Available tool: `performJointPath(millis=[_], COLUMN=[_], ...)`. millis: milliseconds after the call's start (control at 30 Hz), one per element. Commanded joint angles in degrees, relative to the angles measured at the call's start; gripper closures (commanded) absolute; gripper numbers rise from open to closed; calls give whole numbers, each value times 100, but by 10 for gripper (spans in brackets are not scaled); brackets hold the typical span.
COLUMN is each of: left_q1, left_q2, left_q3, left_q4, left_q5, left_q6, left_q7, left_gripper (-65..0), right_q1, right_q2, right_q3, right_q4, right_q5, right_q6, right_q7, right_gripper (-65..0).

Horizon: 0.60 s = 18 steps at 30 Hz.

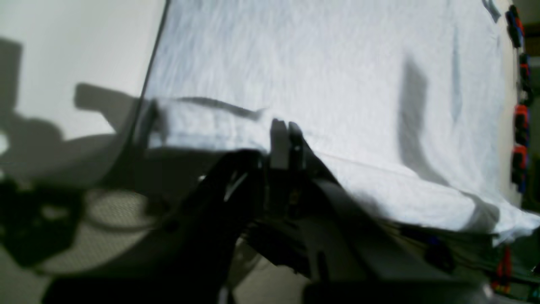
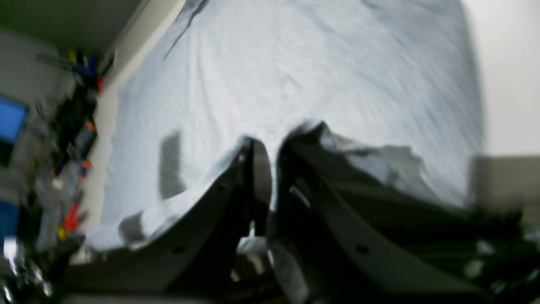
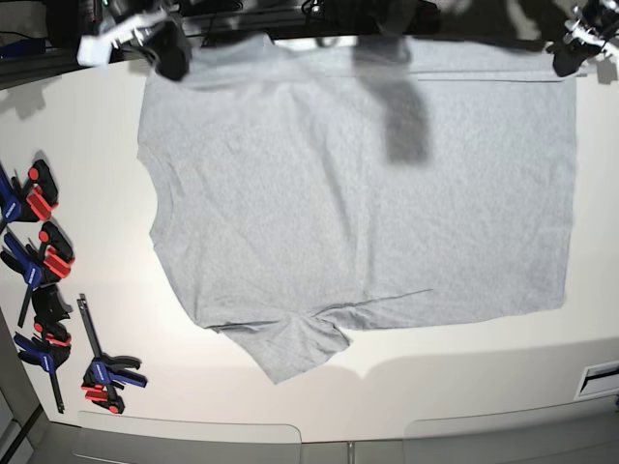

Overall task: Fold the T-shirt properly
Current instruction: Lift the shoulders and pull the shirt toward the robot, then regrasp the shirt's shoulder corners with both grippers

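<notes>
**Grey T-shirt spread sideways, both top corners pinched**

The T-shirt (image 3: pixel 358 193) lies flat, plain side up, mid-desk (image 3: pixel 97 367), long axis running 9 to 3 o'clock: shoulders toward 9, hem toward 3, one sleeve pointing to 6. The right claw (image 3: pixel 172 53), at 11 o'clock, is clamped on the shoulder edge; the left claw (image 3: pixel 571 53), at 1 o'clock, is clamped on the hem corner. Clamps (image 3: pixel 44 280) sit at 9 o'clock.

Bright overhead light floods the bench (image 3: pixel 97 377); arm shadows fall across the T-shirt (image 3: pixel 406 121) near its far edge. Both wrist views are blurred, their dark foregrounds out of focus.
</notes>
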Motion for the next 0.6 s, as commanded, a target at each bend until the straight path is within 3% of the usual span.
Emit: performJointPath(millis=[0,100,267,567], left_q1=[-50,-297,-581,-669], left_q2=[-87,-87,-138,-387], left_q3=[13,131,306,422], left_q4=[74,74,72,74], left_q5=[-15,227,461,1045], left_q6=[-46,33,125,706], left_q7=[-186,-435,-509,-1113], left_gripper=[0,0,0,0], right_q1=[48,472,1226,2127], right_q2=[103,295,450,466], right_q3=[-175,-800,-1582,-2459], right_q4=[107,107,105,-564], right_q5=[-66,-966,-2544,-3805], right_q6=[95,83,-542,-804], right_q7=[184,509,774,1239], right_gripper=[0,0,0,0])
